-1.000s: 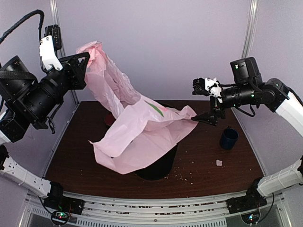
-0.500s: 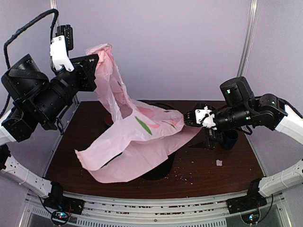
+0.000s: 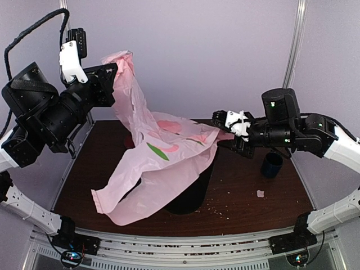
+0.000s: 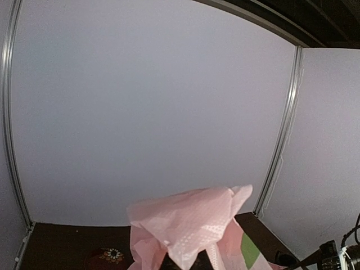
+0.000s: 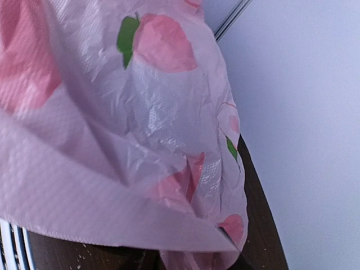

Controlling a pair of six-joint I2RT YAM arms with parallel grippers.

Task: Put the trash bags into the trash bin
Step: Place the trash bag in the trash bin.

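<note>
The trash bag (image 3: 163, 152), pale pink with red and green prints, hangs from my left gripper (image 3: 115, 72), which is shut on its bunched top high at the left. In the left wrist view the bag (image 4: 191, 225) hides the fingers. The sheet drapes down over the black mesh trash bin (image 3: 191, 194), whose mouth is covered. My right gripper (image 3: 226, 134) is at the bag's right edge, with the plastic lying between its fingers. In the right wrist view the bag (image 5: 140, 112) fills much of the frame, and the jaws show at the bottom edge, apart, with plastic between them.
A dark-blue mug (image 3: 271, 165) stands on the brown table (image 3: 247, 191) just below the right arm. A white scrap (image 3: 260, 193) and crumbs lie at the front right. A red round mat (image 3: 129, 142) sits behind the bag, at the back left.
My right gripper has moved left and down from above the table onto the bag's right edge. The bag's lower flap has swung down and left. The left arm has barely moved.
</note>
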